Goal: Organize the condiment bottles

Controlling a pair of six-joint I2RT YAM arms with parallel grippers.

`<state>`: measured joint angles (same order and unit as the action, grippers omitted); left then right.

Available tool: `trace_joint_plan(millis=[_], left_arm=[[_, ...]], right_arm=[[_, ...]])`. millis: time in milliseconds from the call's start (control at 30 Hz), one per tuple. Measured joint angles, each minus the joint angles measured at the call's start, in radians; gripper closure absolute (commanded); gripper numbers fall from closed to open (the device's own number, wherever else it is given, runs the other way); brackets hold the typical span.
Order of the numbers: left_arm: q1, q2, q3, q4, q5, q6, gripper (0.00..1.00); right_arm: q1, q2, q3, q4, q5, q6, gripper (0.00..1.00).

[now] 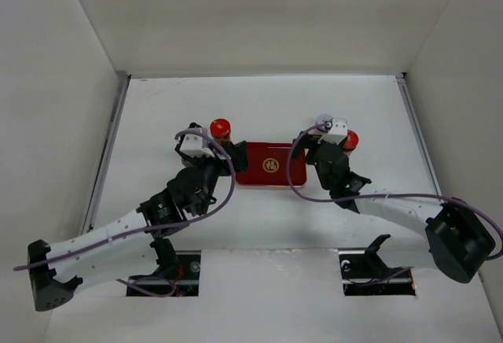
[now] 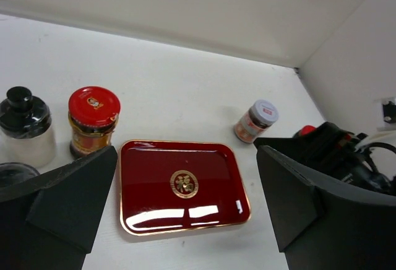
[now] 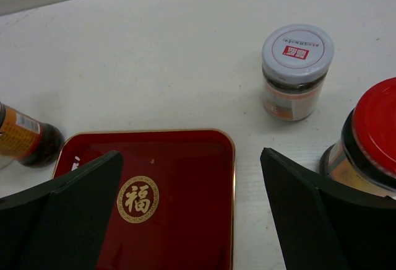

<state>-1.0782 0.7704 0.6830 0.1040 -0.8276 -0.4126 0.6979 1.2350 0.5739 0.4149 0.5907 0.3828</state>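
White table (image 1: 259,107), walled in white on three sides; two robot arms reach in from its near edge.

The left gripper (image 2: 185,158) hangs with its fingers spread as wide as they go, holding and touching nothing. The right gripper (image 3: 190,158) is equally wide open and empty. Both hover over a flat dark-red tray (image 2: 148,183) with a gold emblem, one from each side. This looks like a ready stance, each arm likely to take the jar nearest it.

Nothing stands on the tray, so organizing seems not yet begun. The tray is probably where the condiment bottles are meant to gather.

Just beyond the tray's far left corner stands a red-capped jar (image 2: 94,118). A slim black-topped bottle (image 2: 23,124) is beside it, further left. Off the far right corner stands a grey-lidded jar (image 3: 296,72), apart from the tray. Nearer the right gripper is a second red-capped jar (image 3: 365,140). All four stand upright. A fifth container cannot be made out clearly.
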Motion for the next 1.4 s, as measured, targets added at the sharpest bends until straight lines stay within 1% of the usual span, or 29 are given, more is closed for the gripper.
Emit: trace_joint_plan(millis=[167,200,233,300,333,367,400,433,467,500,533,567,600,633,667,700,733,767,800,867,967,1100,1267,1333,1400], left_arm=[[0.040,0.102,0.000,-0.001,-0.007,0.013,0.00],[0.048,0.124,0.000,-0.004,-0.008,0.020,0.00],[0.057,0.142,-0.002,-0.005,-0.013,0.029,0.00],[0.079,0.156,-0.014,-0.002,-0.029,0.048,0.00],[0.095,0.152,-0.028,-0.001,-0.044,0.058,0.00],[0.109,0.142,-0.045,0.001,-0.059,0.066,0.00],[0.124,0.124,-0.063,0.002,-0.071,0.073,0.00],[0.137,0.103,-0.080,0.000,-0.082,0.078,0.00],[0.154,0.077,-0.095,-0.003,-0.088,0.084,0.05],[0.172,0.051,-0.108,-0.005,-0.091,0.086,0.28],[0.188,0.024,-0.117,-0.006,-0.094,0.087,0.56],[0.205,0.001,-0.122,-0.010,-0.101,0.086,0.64],[0.214,-0.016,-0.124,-0.018,-0.107,0.091,0.63],[0.222,-0.029,-0.124,-0.028,-0.112,0.093,0.57],[0.229,-0.032,-0.124,-0.042,-0.119,0.090,0.47],[0.235,-0.032,-0.124,-0.055,-0.126,0.087,0.34],[0.242,-0.025,-0.124,-0.072,-0.131,0.077,0.25],[0.249,-0.013,-0.124,-0.088,-0.133,0.069,0.18],[0.258,0.002,-0.124,-0.106,-0.134,0.061,0.14],[0.279,0.044,-0.124,-0.138,-0.130,0.045,0.11],[0.322,0.108,-0.124,-0.176,-0.108,0.027,0.11],[0.373,0.173,-0.124,-0.188,-0.056,0.008,0.12],[0.389,0.208,-0.125,-0.203,-0.035,-0.019,0.12],[0.399,0.206,-0.126,-0.203,-0.034,-0.029,0.13],[0.412,0.210,-0.127,-0.202,-0.030,-0.037,0.17]], right_arm=[[0.004,0.042,0.000,0.013,0.003,-0.010,0.00],[0.004,0.041,0.000,0.014,0.005,-0.011,0.05],[0.004,0.039,0.000,0.018,0.006,-0.014,0.16],[0.004,0.026,-0.002,0.021,0.007,-0.022,0.54],[0.004,0.016,-0.005,0.024,0.008,-0.023,0.72],[0.004,0.004,-0.010,0.033,0.010,-0.023,0.82],[0.004,-0.010,-0.016,0.040,0.011,-0.018,0.85],[0.004,-0.024,-0.020,0.042,0.012,-0.016,0.86],[0.004,-0.035,-0.021,0.043,0.012,-0.014,0.84],[0.004,-0.044,-0.021,0.043,0.012,-0.012,0.81],[0.004,-0.050,-0.021,0.044,0.012,-0.011,0.75],[0.004,-0.053,-0.021,0.046,0.012,-0.011,0.67],[0.004,-0.053,-0.021,0.048,0.013,-0.011,0.58],[0.004,-0.053,-0.021,0.048,0.013,-0.012,0.46],[0.004,-0.053,-0.022,0.050,0.013,-0.015,0.33],[0.004,-0.053,-0.022,0.052,0.013,-0.013,0.23],[0.004,-0.053,-0.023,0.056,0.013,-0.016,0.16],[0.004,-0.056,-0.025,0.060,0.013,-0.016,0.12],[0.004,-0.061,-0.030,0.063,0.013,-0.018,0.09],[0.004,-0.068,-0.035,0.065,0.013,-0.019,0.06],[0.004,-0.068,-0.035,0.066,0.013,-0.020,0.03],[0.004,-0.066,-0.035,0.067,0.013,-0.021,0.02],[0.004,-0.046,-0.035,0.068,0.013,-0.026,0.00],[0.004,-0.039,-0.035,0.068,0.013,-0.028,0.00],[0.005,-0.035,-0.035,0.068,0.013,-0.028,0.00]])
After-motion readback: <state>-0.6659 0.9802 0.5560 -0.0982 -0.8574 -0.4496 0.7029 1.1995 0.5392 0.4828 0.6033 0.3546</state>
